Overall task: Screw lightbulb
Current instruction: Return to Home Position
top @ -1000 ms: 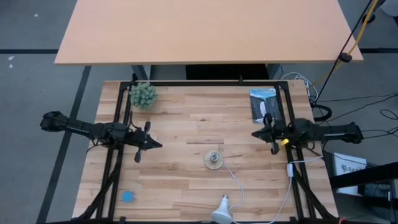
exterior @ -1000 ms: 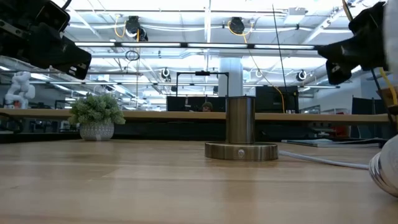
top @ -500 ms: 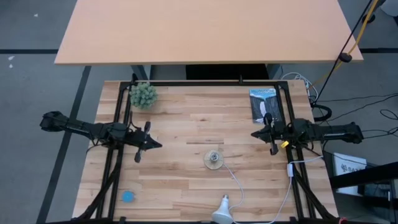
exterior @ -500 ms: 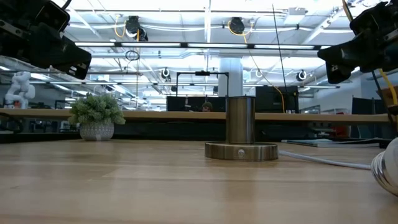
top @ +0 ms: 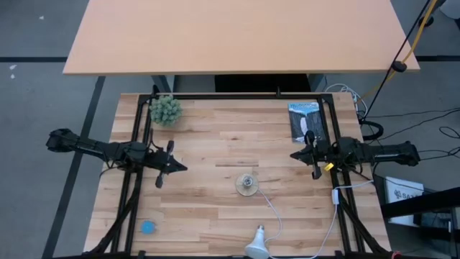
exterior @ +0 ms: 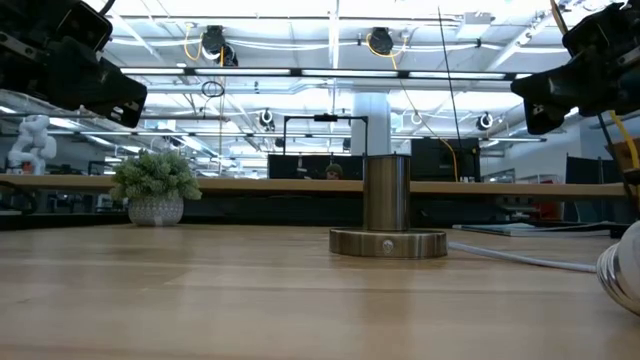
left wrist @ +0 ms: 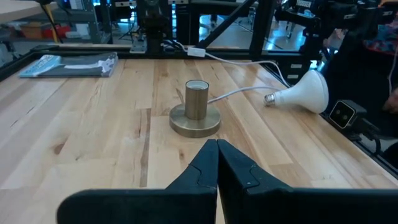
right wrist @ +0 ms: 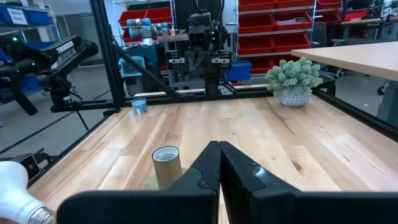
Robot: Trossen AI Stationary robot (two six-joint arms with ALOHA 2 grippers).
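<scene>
While the small white frosted lightbulb (top: 257, 243) lies on its side by the edge of the wooden table (top: 208, 137), away from the round brass socket (top: 246, 184), the left gripper (top: 180, 167) and right gripper (top: 295, 155) hang aside, fingers pinched together and empty, so screwing looks undone.

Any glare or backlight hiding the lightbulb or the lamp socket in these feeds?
Low view: ceiling lights backlight the left arm and right arm into dark silhouettes at the top corners; the lamp socket reads fine, the lightbulb is cut by the frame edge. High view: even light, faint shadows, lightbulb plain on the table. Left wrist view: no harsh glare on either.
</scene>
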